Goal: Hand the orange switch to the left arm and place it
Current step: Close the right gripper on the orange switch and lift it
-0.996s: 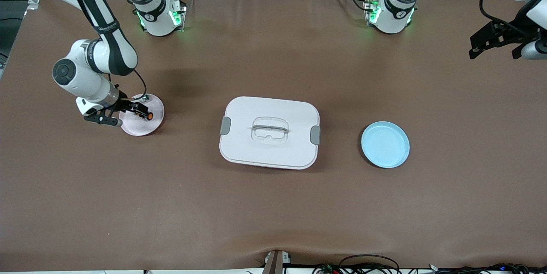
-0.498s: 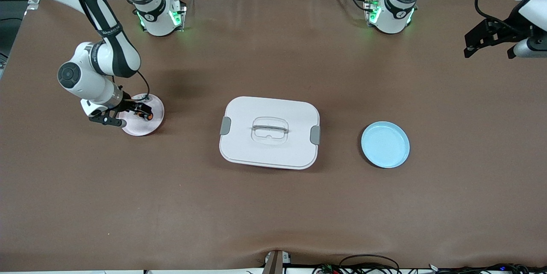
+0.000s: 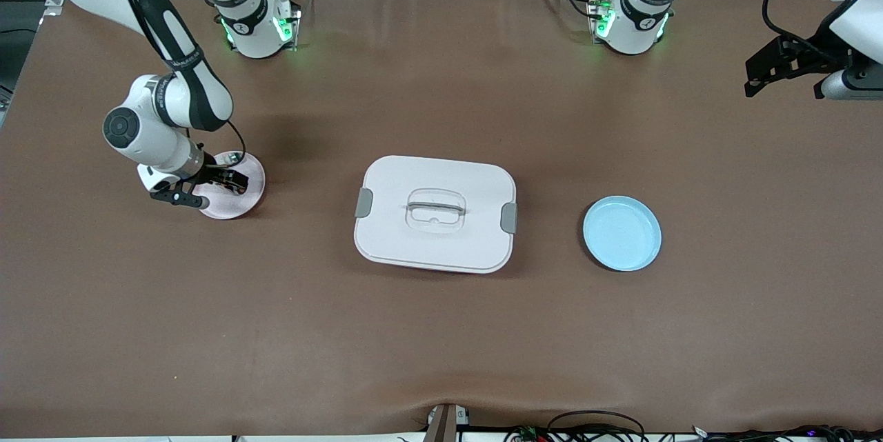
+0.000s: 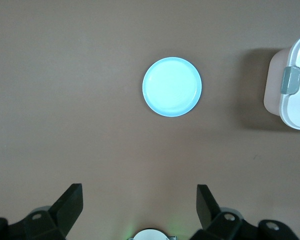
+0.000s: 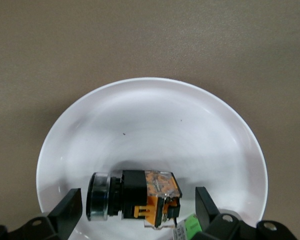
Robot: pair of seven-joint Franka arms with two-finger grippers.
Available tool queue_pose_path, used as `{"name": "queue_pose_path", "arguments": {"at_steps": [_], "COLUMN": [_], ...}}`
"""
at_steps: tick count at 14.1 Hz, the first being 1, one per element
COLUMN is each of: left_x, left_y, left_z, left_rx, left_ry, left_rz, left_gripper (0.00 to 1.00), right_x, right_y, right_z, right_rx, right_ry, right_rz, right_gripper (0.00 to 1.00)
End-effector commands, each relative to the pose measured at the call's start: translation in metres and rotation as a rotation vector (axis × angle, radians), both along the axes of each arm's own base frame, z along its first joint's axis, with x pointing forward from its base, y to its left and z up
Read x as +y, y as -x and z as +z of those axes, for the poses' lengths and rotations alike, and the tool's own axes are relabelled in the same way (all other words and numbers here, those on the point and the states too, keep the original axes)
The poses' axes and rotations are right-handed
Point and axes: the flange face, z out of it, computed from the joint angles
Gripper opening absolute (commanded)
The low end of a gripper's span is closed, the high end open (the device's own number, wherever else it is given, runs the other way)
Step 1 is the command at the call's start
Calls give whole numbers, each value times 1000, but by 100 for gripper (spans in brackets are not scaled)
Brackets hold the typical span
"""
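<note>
The orange switch (image 5: 135, 196) lies on its side on the pink plate (image 3: 245, 204), which looks white in the right wrist view (image 5: 155, 120). My right gripper (image 3: 222, 181) is low over that plate. It is open, with one finger on each side of the switch and a gap on both sides (image 5: 137, 205). In the front view the gripper hides the switch. The white box (image 3: 434, 235) sits mid-table and shows at the edge of the left wrist view (image 4: 295, 107). My left gripper (image 3: 783, 87) is open and empty, high over the left arm's end of the table (image 4: 138, 200).
A blue plate (image 3: 621, 233) lies between the box and the left arm's end of the table, and shows in the left wrist view (image 4: 172, 86). A small green-and-white component (image 5: 190, 227) lies on the pink plate beside the switch.
My right gripper has come down and closed in over the switch, so its orange face no longer shows in the front view. My left gripper has drifted slightly toward the table's middle.
</note>
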Motion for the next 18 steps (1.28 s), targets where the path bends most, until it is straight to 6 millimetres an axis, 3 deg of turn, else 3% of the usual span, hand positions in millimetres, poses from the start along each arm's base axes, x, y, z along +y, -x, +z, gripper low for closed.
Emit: {"name": "queue_pose_path", "arguments": {"at_steps": [1, 5, 7, 12, 15, 18], "left_x": [-2, -1, 0, 3, 5, 5], "left_y": [3, 4, 4, 3, 5, 7], "left_z": [5, 7, 7, 6, 9, 12], "left_rx": [3, 0, -2, -1, -7, -12], "left_ry": [-6, -6, -9, -15, -16, -16], "left_rz": [-15, -19, -19, -15, -12, -1], "left_gripper": [100, 100, 100, 100, 100, 100], "right_x": [2, 3, 6, 7, 12, 18], "right_y": [-6, -7, -7, -7, -9, -11], "right_z": [-7, -9, -9, -9, -8, 7], "right_rx": [-10, -13, -13, -13, -15, -21], "right_ry": [-4, -3, -3, -4, -4, -10], "right_rz": [-7, -6, 1, 4, 15, 36], "right_gripper": [100, 100, 74, 26, 22, 22]}}
